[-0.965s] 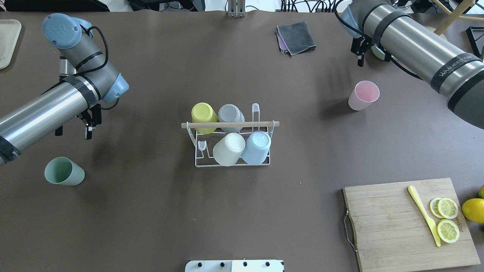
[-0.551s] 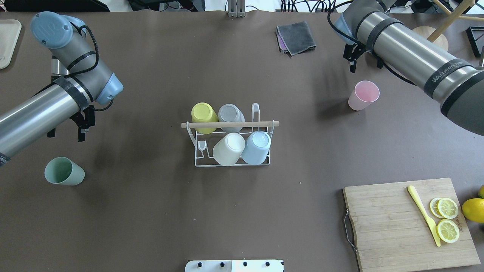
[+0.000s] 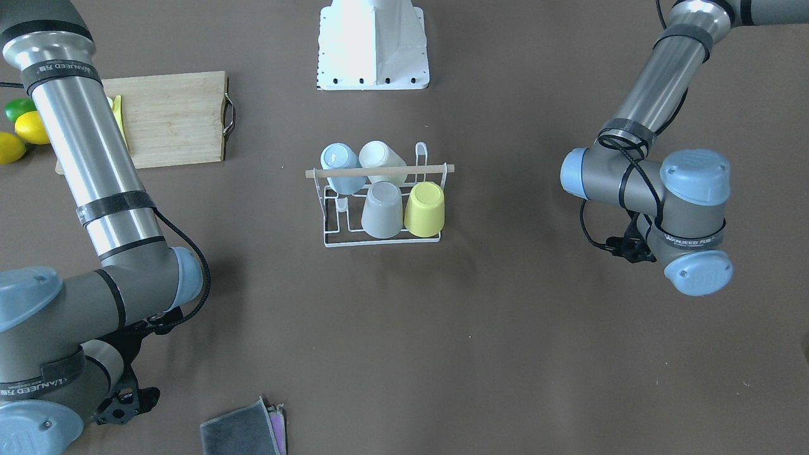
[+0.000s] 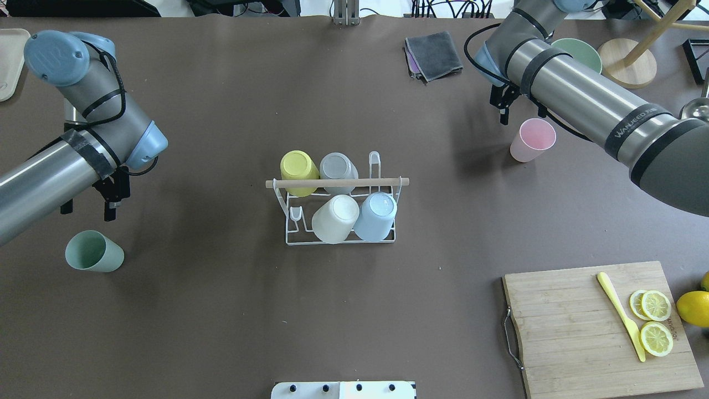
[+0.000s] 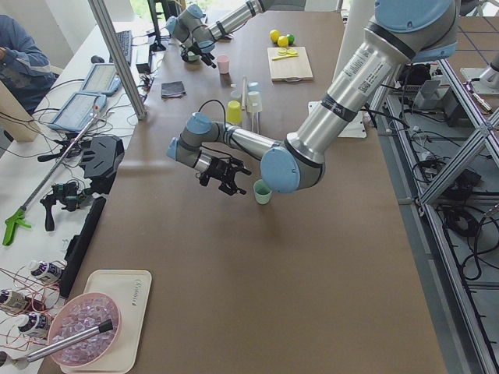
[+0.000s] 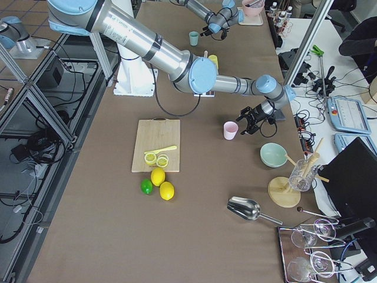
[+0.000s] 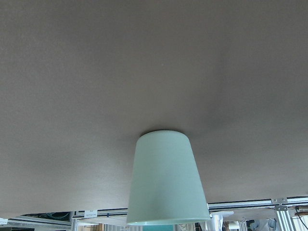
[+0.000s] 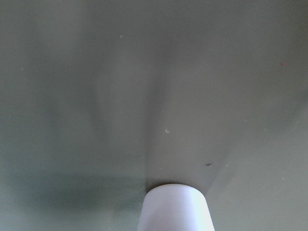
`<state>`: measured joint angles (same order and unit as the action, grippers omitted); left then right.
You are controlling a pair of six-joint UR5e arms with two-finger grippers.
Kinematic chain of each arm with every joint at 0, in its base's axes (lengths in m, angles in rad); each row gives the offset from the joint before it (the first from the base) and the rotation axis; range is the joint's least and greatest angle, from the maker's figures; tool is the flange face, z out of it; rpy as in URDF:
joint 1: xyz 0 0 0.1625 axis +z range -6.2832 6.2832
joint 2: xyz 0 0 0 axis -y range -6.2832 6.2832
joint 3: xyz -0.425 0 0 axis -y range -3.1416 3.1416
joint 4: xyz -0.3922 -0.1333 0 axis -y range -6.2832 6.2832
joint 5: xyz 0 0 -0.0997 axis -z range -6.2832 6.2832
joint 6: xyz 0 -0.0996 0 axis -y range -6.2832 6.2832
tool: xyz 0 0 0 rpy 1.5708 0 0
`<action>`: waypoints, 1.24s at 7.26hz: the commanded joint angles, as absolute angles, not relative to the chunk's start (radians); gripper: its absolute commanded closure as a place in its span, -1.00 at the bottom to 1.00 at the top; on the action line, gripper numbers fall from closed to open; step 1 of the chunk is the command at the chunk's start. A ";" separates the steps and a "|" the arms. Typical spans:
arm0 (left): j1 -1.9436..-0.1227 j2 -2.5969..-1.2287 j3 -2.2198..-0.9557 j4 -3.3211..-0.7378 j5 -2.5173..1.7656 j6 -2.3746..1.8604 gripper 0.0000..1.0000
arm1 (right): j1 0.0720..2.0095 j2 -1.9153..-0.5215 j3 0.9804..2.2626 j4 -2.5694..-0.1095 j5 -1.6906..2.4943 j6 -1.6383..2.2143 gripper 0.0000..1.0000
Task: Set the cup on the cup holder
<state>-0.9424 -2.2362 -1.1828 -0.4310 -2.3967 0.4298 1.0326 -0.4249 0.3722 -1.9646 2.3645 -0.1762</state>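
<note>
While your left gripper (image 4: 87, 209) and right gripper (image 4: 520, 113) hang spread and empty, the green cup (image 4: 94, 251) and pink cup (image 4: 533, 139) stand upright, well apart from the cup holder (image 4: 343, 182), probably light, stiff and slick; pinch one rim wall.

Bright, even light; soft shadows on the table (image 4: 354, 310); pink cup (image 8: 175, 209) blurred in right wrist view

"WANJEED" stands in light capitals on a black band (image 4: 637, 119) around the right arm (image 4: 576, 94). In the front-facing view the same word shows on a band (image 3: 686, 240) at the wrist of the left arm (image 3: 657, 82). A small dark mark on the cutting board (image 4: 581, 327), beside the lemon slices (image 4: 656, 305), may be a brand, but it is too small to read.
</note>
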 commanded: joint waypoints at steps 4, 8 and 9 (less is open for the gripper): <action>-0.870 -2.171 -1.333 -0.442 -2.376 0.394 -0.94 | 1.020 -0.425 0.339 -1.968 2.338 -0.239 -1.00; -0.844 -2.181 -1.298 -0.443 -2.257 0.393 -0.94 | 1.009 -0.425 0.337 -1.968 2.341 -0.255 -1.00; -0.844 -2.193 -1.292 -0.421 -2.253 0.396 -0.94 | 1.000 -0.425 0.333 -1.968 2.341 -0.256 -1.00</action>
